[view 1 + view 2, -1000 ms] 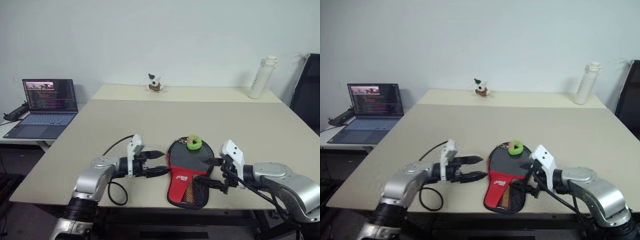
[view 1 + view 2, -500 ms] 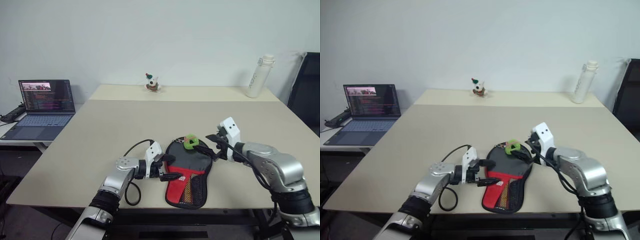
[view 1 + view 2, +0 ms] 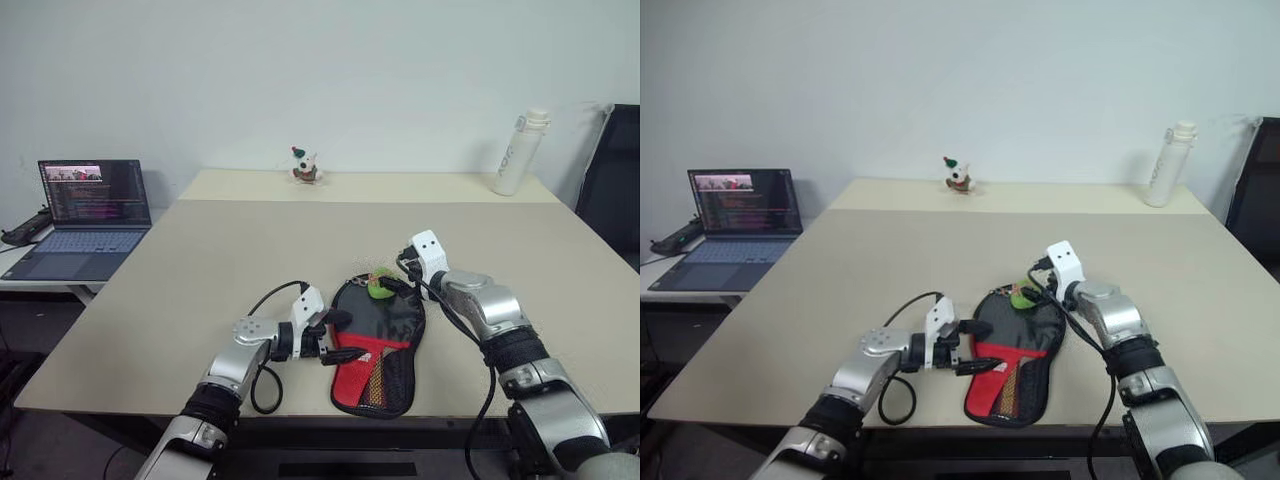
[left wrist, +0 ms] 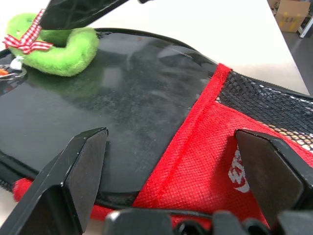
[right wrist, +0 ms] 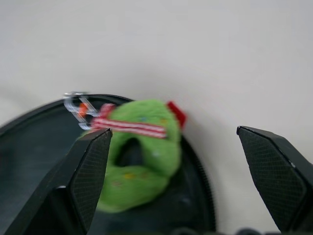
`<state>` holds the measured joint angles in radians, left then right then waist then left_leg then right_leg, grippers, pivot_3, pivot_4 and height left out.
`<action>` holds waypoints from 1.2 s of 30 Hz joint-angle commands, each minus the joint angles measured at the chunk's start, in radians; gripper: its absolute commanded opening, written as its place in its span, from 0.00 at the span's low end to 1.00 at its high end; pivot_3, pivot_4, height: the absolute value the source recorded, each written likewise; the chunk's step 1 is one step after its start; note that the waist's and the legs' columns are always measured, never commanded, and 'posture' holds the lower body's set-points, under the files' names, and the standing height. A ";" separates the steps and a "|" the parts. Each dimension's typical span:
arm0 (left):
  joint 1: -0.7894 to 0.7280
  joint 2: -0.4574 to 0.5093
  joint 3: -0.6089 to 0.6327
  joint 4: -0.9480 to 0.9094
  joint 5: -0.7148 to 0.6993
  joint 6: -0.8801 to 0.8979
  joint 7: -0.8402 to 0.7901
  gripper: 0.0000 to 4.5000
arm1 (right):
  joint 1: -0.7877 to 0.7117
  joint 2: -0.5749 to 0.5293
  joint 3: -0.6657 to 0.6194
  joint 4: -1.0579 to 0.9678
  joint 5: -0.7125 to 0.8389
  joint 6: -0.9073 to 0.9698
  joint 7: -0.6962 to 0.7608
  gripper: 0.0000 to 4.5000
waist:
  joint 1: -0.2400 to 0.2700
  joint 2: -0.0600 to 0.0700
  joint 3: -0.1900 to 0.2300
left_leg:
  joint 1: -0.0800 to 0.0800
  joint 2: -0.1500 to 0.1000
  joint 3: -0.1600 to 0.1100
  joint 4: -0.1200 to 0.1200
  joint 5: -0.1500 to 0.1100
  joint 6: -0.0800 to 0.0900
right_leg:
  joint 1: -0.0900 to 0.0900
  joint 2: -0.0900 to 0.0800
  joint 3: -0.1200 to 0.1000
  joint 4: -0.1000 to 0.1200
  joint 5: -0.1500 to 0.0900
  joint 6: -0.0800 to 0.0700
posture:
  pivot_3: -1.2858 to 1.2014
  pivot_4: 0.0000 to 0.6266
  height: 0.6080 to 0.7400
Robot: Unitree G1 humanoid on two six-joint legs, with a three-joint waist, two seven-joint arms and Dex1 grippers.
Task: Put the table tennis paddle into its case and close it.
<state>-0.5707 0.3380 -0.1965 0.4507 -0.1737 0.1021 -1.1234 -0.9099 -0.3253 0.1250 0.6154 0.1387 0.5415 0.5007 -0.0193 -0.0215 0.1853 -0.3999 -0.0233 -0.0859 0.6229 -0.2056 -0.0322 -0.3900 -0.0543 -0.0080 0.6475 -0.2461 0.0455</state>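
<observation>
I can read no text anywhere. The white logo on my case (image 3: 378, 345) is too small, and the bottle (image 3: 521, 152) lettering too.

White wall (image 3: 300, 70); beige table (image 3: 240, 250); side desk (image 3: 20, 262) with laptop (image 3: 88, 215).

Head pair up high, looking forward and down over the table (image 3: 250, 250), laptop (image 3: 85, 215) far left, bottle (image 3: 1165, 165) far right. Left wrist in tight on the case (image 4: 195, 161), looking toward the green charm (image 4: 63, 49). Right wrist just as tight on that charm (image 5: 139, 152), from the opposite side.
</observation>
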 commanded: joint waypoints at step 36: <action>-0.113 -0.076 -0.071 0.321 0.131 -0.187 0.001 1.00 | -0.343 0.116 -0.026 0.574 -0.163 -0.344 0.013 0.01 | -0.010 0.002 0.000 | 0.002 -0.001 -0.001 0.000 0.000 0.000 | 0.001 0.000 0.000 0.001 0.000 0.000 | 0.52 0.24 1.00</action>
<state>-0.7339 0.2675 -0.2268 0.7444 -0.0901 -0.1120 -1.1168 -1.2129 -0.2119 0.1187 1.1664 -0.0180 0.2408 0.5395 -0.0297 -0.0193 0.1851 -0.3983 -0.0240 -0.0863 0.6225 -0.2056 -0.0323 -0.3891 -0.0540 -0.0077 0.6486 -0.2458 0.0457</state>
